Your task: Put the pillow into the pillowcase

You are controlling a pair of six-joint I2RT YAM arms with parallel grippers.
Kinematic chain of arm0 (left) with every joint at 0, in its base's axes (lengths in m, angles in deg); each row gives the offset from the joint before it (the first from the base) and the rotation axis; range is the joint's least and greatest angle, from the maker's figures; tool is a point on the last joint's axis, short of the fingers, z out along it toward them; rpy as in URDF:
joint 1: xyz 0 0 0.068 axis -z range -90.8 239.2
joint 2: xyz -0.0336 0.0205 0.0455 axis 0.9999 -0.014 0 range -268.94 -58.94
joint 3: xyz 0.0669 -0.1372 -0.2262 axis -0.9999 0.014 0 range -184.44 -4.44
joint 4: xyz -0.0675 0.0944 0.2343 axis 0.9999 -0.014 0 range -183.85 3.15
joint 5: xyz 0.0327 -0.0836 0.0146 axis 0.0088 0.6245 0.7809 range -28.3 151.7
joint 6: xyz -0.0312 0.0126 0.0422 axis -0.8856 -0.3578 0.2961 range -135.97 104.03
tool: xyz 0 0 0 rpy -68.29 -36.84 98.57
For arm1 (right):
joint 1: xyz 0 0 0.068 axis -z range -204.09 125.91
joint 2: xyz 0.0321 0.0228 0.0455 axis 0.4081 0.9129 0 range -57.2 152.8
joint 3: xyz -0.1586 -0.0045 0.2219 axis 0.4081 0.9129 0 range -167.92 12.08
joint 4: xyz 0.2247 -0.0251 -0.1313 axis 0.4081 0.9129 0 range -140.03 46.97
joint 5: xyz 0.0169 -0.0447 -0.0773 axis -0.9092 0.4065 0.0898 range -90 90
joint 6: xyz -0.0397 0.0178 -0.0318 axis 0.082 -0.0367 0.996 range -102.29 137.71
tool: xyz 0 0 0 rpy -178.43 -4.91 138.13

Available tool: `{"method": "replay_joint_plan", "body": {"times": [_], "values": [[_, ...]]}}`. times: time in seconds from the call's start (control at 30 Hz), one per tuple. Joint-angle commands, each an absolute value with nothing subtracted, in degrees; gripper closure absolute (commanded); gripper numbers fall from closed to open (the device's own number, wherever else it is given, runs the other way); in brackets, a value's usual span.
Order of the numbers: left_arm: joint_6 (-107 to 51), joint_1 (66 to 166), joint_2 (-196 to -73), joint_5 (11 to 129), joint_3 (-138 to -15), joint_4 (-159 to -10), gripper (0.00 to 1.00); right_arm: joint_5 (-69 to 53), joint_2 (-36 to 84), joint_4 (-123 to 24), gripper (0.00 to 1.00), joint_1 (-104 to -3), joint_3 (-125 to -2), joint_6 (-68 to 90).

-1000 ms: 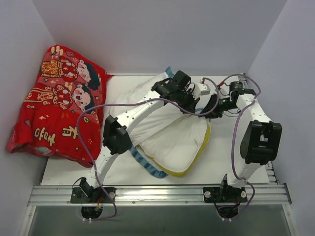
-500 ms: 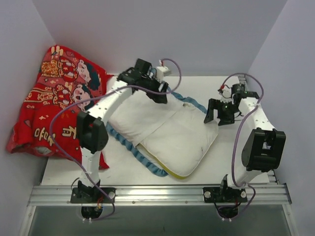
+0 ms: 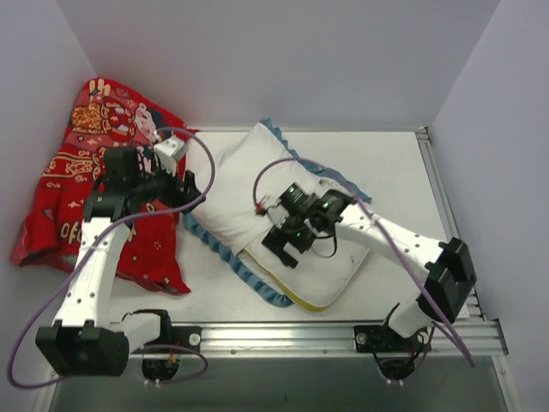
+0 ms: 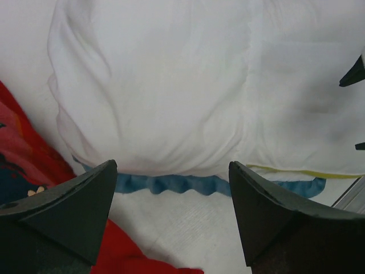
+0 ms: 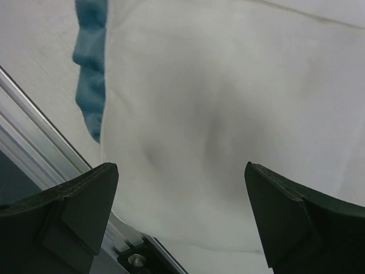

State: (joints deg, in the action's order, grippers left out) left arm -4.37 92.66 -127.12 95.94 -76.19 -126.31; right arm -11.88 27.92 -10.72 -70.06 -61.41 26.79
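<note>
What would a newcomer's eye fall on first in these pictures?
The bright red cloth with cartoon figures, heaped at the far left, comes first. Next is the white pillow in the middle, partly inside the pillowcase with blue ruffled trim. The right gripper hangs open over the pillow; the left gripper is open at the red cloth's edge.

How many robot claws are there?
2. The left gripper hangs open between the red cloth and the pillowcase; the right gripper is open over the pillow.
</note>
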Motion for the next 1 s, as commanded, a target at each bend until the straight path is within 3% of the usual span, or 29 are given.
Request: {"method": "replay_joint_plan", "body": {"times": [0.0,0.23,0.27,0.33,0.37,0.4,0.47,0.53,0.63,0.8,0.97], "values": [[2.2,89.6,-121.9,99.9,-73.0,-127.6,0.12,-7.5,33.6,-11.4,0.0,-76.4,-63.3,24.0],[4.5,84.7,-115.4,102.0,-69.2,-133.1,0.12,-6.2,48.8,-12.2,0.0,-83.1,-67.5,19.7],[5.4,84.5,-115.1,102.7,-69.1,-133.9,0.12,-3.4,50.3,-12.3,0.05,-83.1,-67.9,19.0],[8.8,84.5,-114.9,104.5,-69.3,-138.1,0.13,-2.5,53.1,-12.3,0.29,-82.0,-68.6,18.5],[15.9,84.5,-114.8,107.3,-69.4,-140.4,0.13,-3.1,53.0,-12.3,0.45,-79.8,-68.8,17.9],[20.7,84.6,-114.8,108.2,-69.2,-146.6,0.14,-6.7,51.5,-12.5,0.76,-78.3,-69.4,17.7],[37.4,85.4,-114.8,107.6,-67.3,-153.6,0.14,-11.4,49.2,-13.1,1.0,-74.2,-69.8,17.7],[48.4,86.3,-113.8,106.8,-64.2,-161.3,0.14,-19.9,45.7,-14.1,1.0,-72.1,-70.3,18.1],[56.8,94.3,-109.9,104.7,-56.6,-157.7,0.11,-27.3,42.2,-15.1,1.0,-69.9,-69.8,18.6],[45.1,123.6,-106.8,88.7,-42.7,-126.1,0.08,-29.2,40.1,-15.4,1.0,-69.4,-68.8,19.3],[46.3,134.9,-116.0,78.8,-38.7,-110.5,0.02,-29.8,39.2,-15.4,1.0,-69.3,-67.5,19.3]]}}
